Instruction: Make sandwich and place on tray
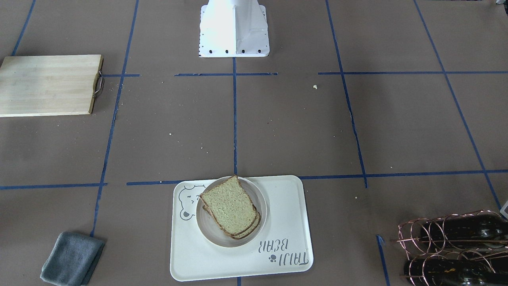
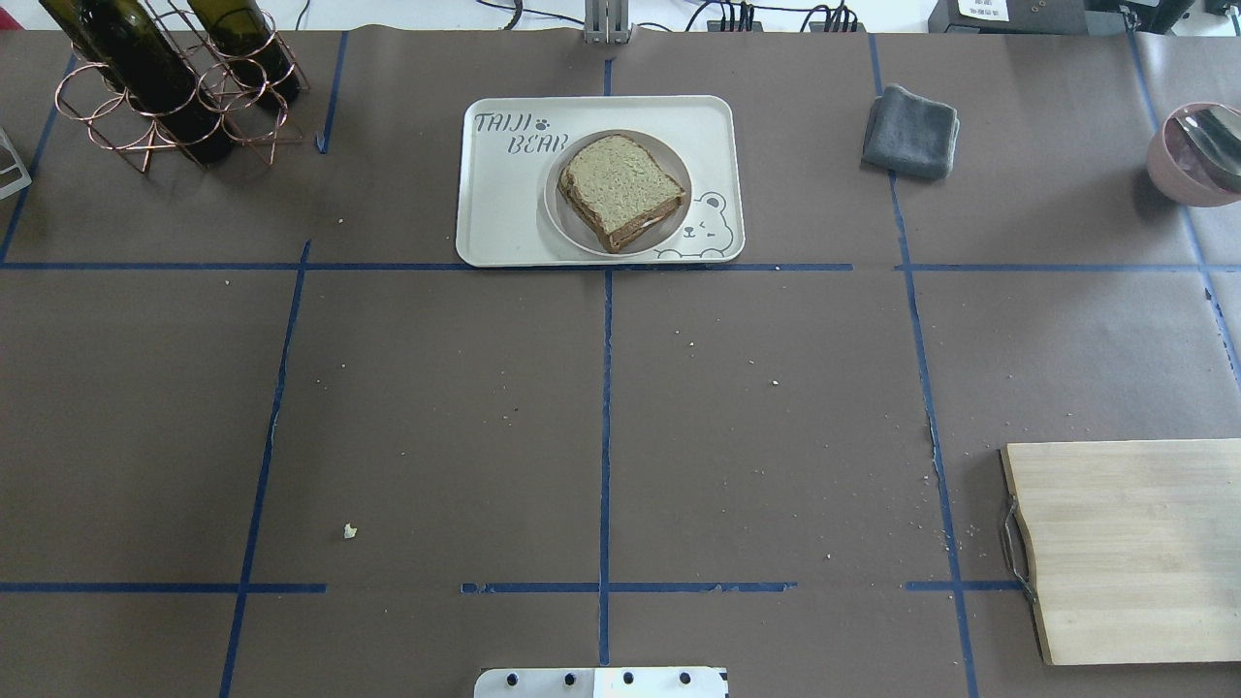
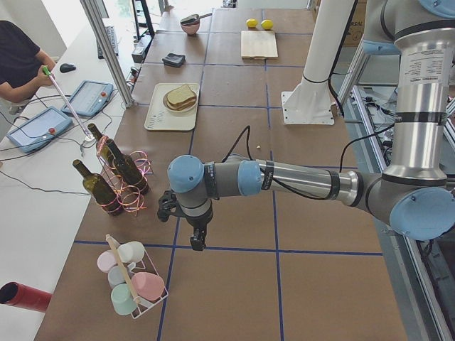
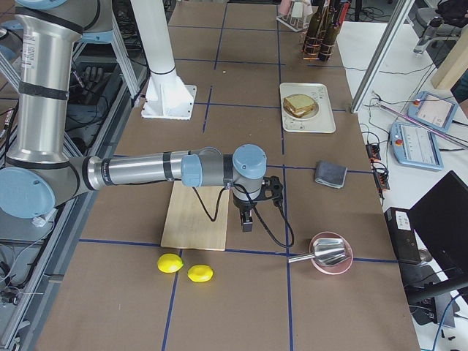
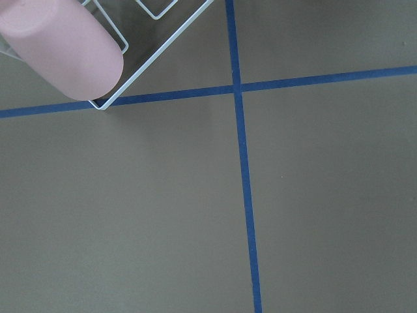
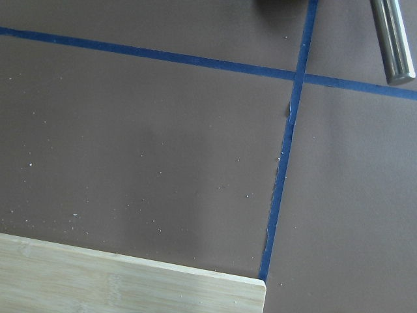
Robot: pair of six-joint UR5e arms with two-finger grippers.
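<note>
The sandwich, two grainy bread slices with dark crust stacked, lies on a small round white plate on the cream tray with the bear drawing. It also shows in the overhead view, where the tray sits at the far middle; the egg is hidden between the slices. My left gripper hangs above the table near the bottle rack, far from the tray; I cannot tell if it is open or shut. My right gripper hangs by the cutting board's edge; I cannot tell its state.
A wooden cutting board lies at the near right. A grey cloth lies right of the tray. A copper rack with wine bottles stands at the far left. A pink bowl, two lemons and a cup rack sit at the table's ends.
</note>
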